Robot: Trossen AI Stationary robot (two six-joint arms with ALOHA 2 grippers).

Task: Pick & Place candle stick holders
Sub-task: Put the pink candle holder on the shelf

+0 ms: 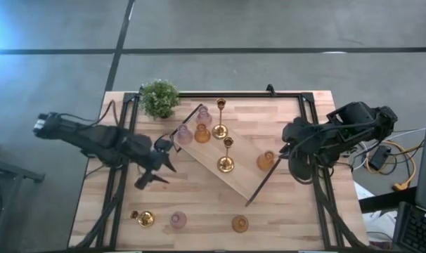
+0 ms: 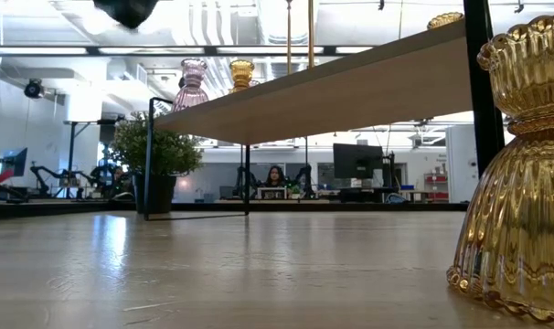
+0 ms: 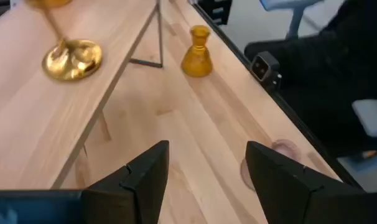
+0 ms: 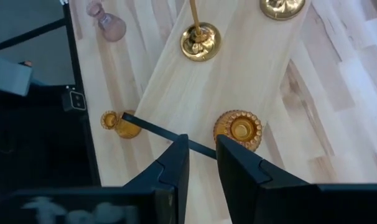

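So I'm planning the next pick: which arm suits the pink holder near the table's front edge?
Left. The left gripper hangs open nearer the pink holder, which shows just beyond its fingers in its wrist view. The right gripper sits over the tray's amber holder.

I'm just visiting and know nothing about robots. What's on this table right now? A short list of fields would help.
Table: light wood table
Tray: long wooden tray lying diagonally, raised on black legs
On tray: two gold stemmed holders, two pink glass, two amber glass
Off tray, near edge: gold holder, pink holder, amber holder
Plant: potted plant at far corner
Left gripper: open, empty
Right gripper: open, above tray's end
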